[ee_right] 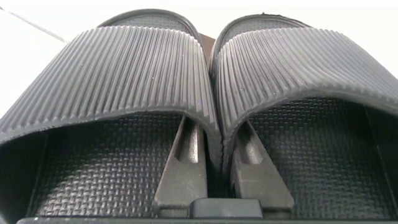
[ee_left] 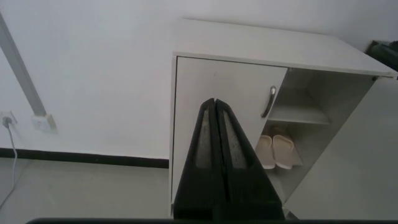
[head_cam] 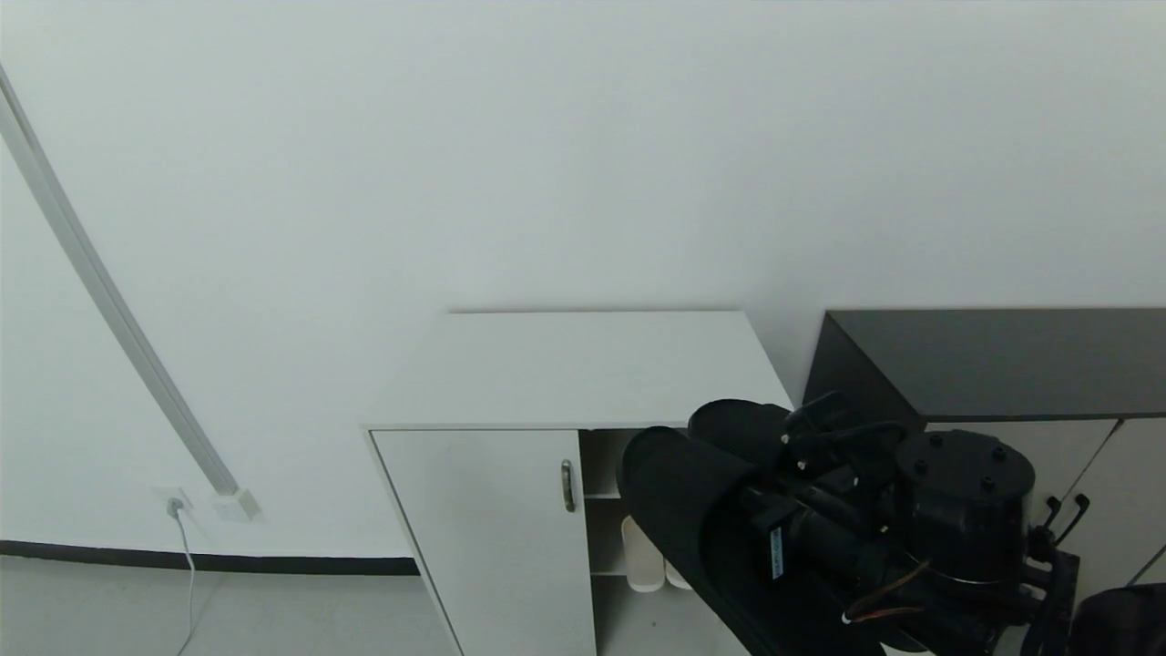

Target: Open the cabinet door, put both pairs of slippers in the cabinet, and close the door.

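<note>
A pair of black slippers point(head_cam: 683, 492) hangs in front of the white cabinet's point(head_cam: 565, 364) open right half, and my right gripper point(head_cam: 802, 519) is shut on it. In the right wrist view the fingers point(ee_right: 186, 168) clamp the inner edges of the two ribbed black slippers point(ee_right: 205, 81). A beige pair point(head_cam: 649, 569) lies on a lower shelf inside, also seen as the beige pair point(ee_left: 278, 151) in the left wrist view. The cabinet's left door point(head_cam: 492, 528) is closed. My left gripper point(ee_left: 215, 106) is shut on nothing, well short of that door.
A dark cabinet point(head_cam: 1002, 355) stands right beside the white one. The open right door point(ee_left: 367, 162) swings out toward me. A wall socket with a cable point(head_cam: 173, 504) and a grey conduit point(head_cam: 109, 301) are on the wall to the left, above bare floor.
</note>
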Robot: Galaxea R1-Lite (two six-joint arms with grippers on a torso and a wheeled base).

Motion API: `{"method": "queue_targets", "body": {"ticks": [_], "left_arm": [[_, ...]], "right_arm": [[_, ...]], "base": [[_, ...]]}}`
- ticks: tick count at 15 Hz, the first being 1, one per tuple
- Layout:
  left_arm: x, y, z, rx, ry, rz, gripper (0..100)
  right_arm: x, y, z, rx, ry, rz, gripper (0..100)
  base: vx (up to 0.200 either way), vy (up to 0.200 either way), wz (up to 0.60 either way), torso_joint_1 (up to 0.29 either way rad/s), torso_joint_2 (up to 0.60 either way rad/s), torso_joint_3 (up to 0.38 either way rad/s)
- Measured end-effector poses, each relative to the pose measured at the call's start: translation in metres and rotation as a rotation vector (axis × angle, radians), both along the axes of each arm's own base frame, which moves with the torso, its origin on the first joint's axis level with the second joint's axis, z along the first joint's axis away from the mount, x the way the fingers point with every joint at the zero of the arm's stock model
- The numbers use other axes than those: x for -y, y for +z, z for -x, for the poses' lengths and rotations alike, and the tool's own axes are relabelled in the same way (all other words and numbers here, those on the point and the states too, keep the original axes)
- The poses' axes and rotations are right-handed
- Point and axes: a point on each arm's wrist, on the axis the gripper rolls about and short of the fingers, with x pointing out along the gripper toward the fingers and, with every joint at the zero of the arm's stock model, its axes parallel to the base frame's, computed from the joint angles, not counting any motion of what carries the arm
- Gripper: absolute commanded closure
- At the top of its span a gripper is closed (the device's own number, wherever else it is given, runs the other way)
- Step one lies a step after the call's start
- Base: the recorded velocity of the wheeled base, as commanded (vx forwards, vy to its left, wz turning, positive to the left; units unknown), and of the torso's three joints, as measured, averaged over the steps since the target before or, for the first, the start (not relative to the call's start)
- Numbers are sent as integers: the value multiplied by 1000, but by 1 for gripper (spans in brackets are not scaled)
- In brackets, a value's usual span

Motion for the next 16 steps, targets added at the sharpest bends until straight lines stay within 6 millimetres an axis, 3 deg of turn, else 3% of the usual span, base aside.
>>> {"method": "queue_targets", "body": {"ticks": [16], "left_arm": [[0, 0, 0, 1, 1, 1, 100]], "right_arm": [[0, -2, 1, -3, 15, -4, 100]], "base": [[0, 0, 0, -200, 482, 280]]}}
